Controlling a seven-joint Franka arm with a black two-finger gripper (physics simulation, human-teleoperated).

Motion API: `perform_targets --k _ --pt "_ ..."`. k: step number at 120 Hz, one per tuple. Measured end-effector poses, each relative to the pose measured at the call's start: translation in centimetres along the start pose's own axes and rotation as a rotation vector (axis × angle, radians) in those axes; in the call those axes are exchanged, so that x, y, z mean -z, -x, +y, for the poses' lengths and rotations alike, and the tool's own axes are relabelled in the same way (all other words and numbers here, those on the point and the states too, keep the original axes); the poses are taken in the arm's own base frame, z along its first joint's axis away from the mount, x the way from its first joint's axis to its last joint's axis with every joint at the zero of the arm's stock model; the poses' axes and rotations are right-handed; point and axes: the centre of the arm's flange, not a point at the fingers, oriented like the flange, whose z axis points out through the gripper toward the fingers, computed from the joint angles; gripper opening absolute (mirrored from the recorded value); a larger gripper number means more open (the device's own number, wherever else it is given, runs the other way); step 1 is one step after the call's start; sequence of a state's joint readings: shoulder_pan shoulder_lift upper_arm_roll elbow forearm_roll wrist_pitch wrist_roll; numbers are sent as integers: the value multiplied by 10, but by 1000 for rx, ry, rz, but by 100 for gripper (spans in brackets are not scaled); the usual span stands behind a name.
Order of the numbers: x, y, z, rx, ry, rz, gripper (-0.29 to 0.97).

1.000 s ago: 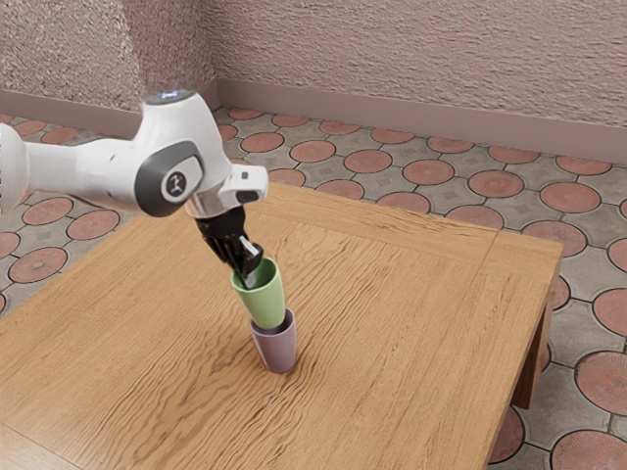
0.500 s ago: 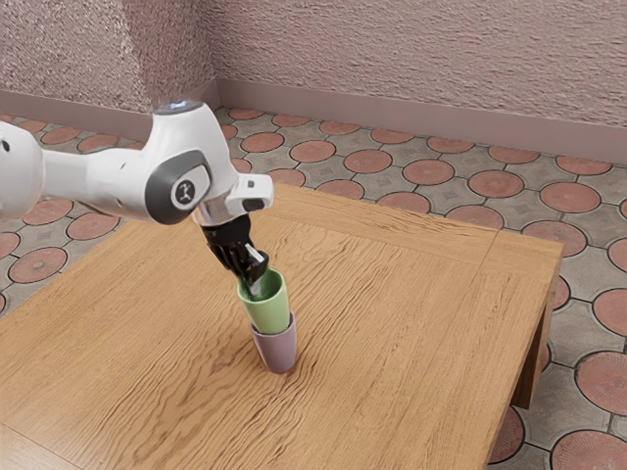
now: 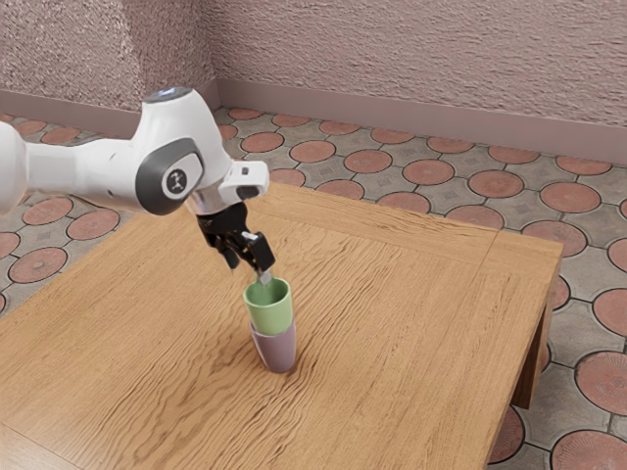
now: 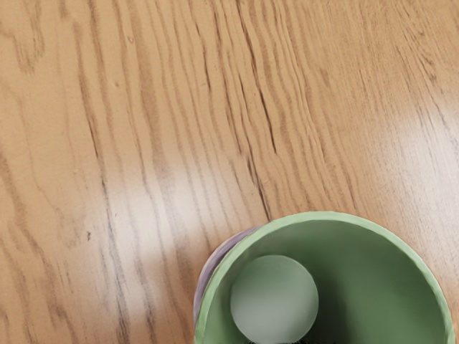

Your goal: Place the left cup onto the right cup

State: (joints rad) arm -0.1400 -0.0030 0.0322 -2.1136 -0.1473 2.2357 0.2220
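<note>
While the green cup (image 3: 267, 305) sits nested in the purple cup (image 3: 276, 350), near the tabletop's (image 3: 411, 294) middle, it leans slightly. Claw (image 3: 250, 262) hangs just above its rim, spread, gripping nothing; one fingertip looks close to the rim. Risk, as I judge: a sideways exit could snag that rim and topple the shallow-seated stack.
</note>
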Motion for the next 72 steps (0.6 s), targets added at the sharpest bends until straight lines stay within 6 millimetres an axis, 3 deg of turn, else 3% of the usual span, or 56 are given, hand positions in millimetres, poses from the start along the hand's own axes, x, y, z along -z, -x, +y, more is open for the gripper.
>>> perform_targets --k 20,46,72 --pt "23 1 3 -13 -2 18 65" --pt "62 -22 2 -25 0 16 67" --pt "86 -37 -6 -19 2 -8 68"
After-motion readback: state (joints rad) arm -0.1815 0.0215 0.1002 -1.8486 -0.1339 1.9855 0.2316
